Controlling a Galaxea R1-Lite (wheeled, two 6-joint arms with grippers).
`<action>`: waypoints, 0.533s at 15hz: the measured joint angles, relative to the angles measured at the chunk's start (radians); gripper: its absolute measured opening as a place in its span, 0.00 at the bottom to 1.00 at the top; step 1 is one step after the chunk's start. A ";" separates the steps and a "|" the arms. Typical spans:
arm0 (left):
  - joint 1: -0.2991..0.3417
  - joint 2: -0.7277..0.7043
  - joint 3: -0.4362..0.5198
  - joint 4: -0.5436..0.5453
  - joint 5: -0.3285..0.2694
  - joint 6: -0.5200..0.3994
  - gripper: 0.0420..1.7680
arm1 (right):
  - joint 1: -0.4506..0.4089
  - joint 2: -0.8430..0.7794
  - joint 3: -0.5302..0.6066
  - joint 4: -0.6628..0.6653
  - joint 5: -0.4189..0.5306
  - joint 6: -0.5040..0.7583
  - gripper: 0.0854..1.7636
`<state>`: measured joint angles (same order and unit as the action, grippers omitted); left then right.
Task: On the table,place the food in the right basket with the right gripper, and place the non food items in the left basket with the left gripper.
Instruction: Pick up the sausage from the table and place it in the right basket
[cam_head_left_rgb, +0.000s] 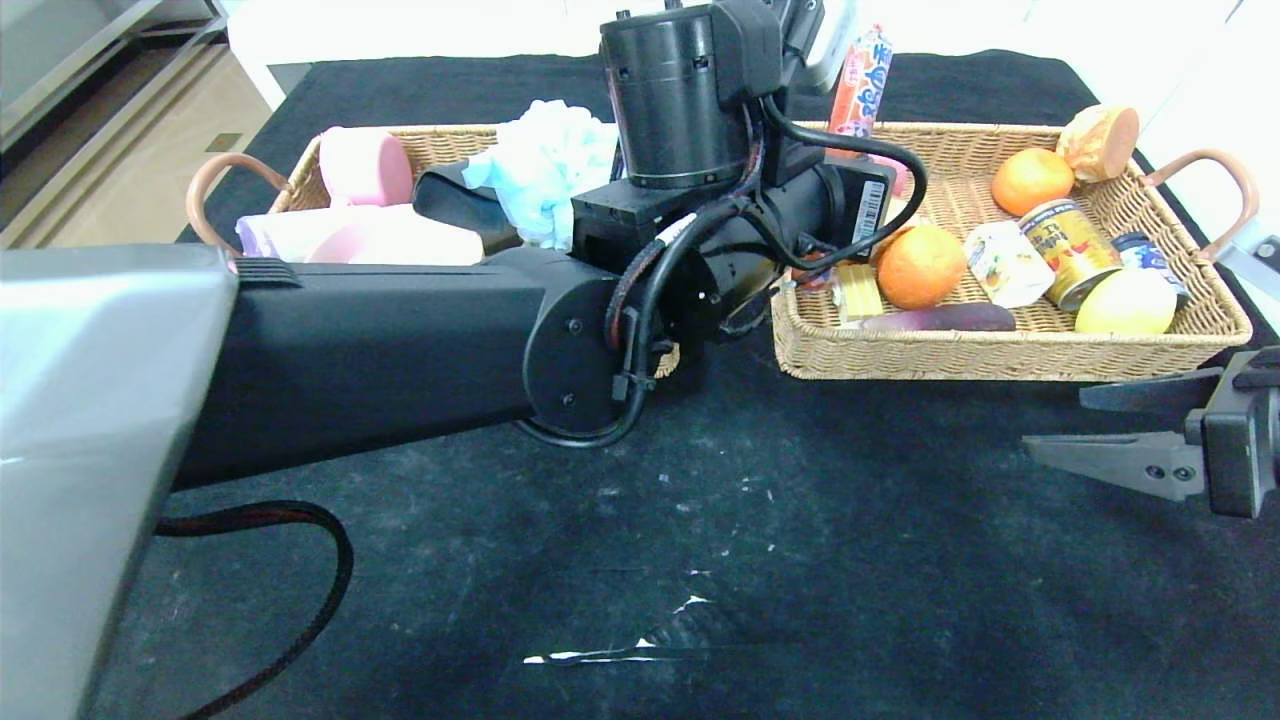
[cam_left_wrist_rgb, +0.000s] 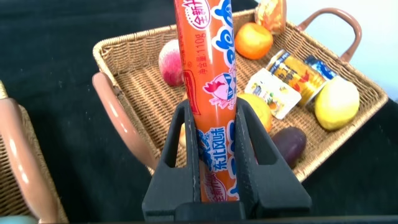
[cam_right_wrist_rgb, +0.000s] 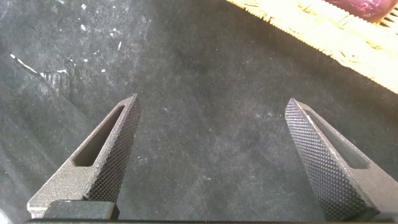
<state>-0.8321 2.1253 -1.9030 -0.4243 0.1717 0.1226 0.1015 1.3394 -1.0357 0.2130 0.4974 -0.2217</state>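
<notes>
The left gripper (cam_left_wrist_rgb: 217, 155) is squeezed tight around the long orange sausage stick (cam_left_wrist_rgb: 208, 68) and holds it up in the air between the two baskets, close to the right basket (cam_head_left_rgb: 1000, 355). The stick looks light and a bit bendy, with a smooth, slippery wrapper, so a hold near its middle would probably keep it from tipping. The right gripper (cam_head_left_rgb: 1120, 425) waits low over the table (cam_head_left_rgb: 800, 560) in front of that basket, spread wide with nothing in it.
</notes>
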 joint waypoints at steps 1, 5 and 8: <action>0.000 0.011 0.001 -0.026 0.000 0.001 0.21 | 0.000 0.002 0.000 -0.006 0.000 0.001 0.96; 0.000 0.052 0.004 -0.154 -0.001 0.006 0.21 | -0.001 0.016 0.013 -0.061 0.002 0.008 0.96; 0.011 0.078 -0.006 -0.195 -0.009 0.012 0.21 | -0.001 0.022 0.019 -0.078 0.006 0.013 0.96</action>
<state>-0.8206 2.2034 -1.9085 -0.6191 0.1626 0.1347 0.1004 1.3615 -1.0170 0.1347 0.5032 -0.2087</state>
